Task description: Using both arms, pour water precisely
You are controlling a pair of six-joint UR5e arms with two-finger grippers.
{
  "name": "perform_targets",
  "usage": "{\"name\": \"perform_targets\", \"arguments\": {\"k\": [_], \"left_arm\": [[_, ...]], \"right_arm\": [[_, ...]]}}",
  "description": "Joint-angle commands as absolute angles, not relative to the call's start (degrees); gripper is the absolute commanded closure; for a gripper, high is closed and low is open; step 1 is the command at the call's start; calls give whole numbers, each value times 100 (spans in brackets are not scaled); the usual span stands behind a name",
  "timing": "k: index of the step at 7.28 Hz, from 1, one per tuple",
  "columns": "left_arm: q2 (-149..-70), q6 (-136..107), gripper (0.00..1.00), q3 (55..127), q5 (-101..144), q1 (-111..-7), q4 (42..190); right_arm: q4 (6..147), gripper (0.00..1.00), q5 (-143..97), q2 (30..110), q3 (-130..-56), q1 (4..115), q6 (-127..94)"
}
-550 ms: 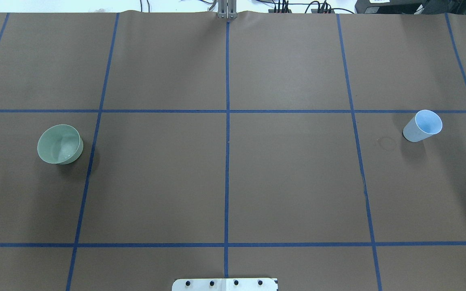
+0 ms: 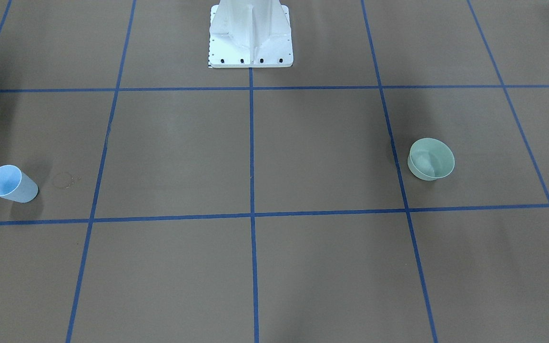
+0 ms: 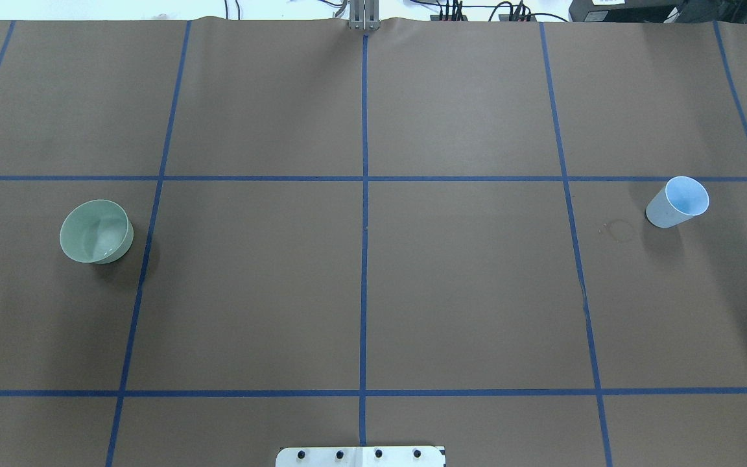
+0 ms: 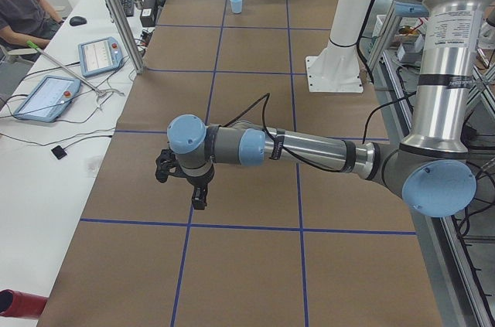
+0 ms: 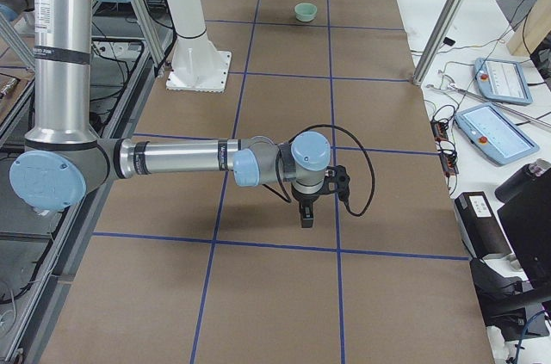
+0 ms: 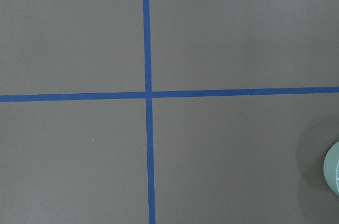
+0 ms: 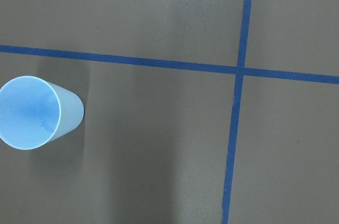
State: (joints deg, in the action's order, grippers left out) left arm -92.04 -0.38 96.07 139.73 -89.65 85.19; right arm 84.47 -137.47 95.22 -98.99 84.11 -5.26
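Note:
A light-blue cup (image 3: 678,202) stands upright at the table's right side; it also shows in the front view (image 2: 11,184) and the right wrist view (image 7: 37,112). A pale green bowl (image 3: 96,231) sits at the left, and its rim edges into the left wrist view (image 6: 333,168). A pale sheen lies inside the bowl; I cannot tell whether it is water. My left gripper (image 4: 198,197) hangs above the paper, seen only from the left side. My right gripper (image 5: 306,213) shows from the right side and, far off, from the left side. I cannot tell whether either gripper is open or shut. Neither touches a vessel.
Brown paper with blue tape grid lines (image 3: 364,259) covers the table. The white pedestal (image 2: 250,35) stands at the robot's edge. A faint ring mark (image 3: 620,229) lies beside the cup. Tablets (image 4: 46,95) and a seated person (image 4: 23,10) are beyond the table's far side.

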Motion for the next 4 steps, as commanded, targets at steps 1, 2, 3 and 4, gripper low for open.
{"name": "perform_targets", "arguments": {"k": [1,2,3,4], "left_arm": [[-8983,-44,0,9624,14027,-8965,8945],[-8982,-53,0,9607,14036,-8956,9095],[-8974,-70,0,9598,14036,-8956,9140],[-8982,-88,0,9598,14036,-8956,9141]], "right_arm": [[8446,0,-13746,9536,-9905,8411,-510],[8429,0,-13746,9527,-9931,8411,-545],[8429,0,-13755,9493,-9940,8411,-545],[8420,0,-13755,9440,-9967,8402,-536]]}}
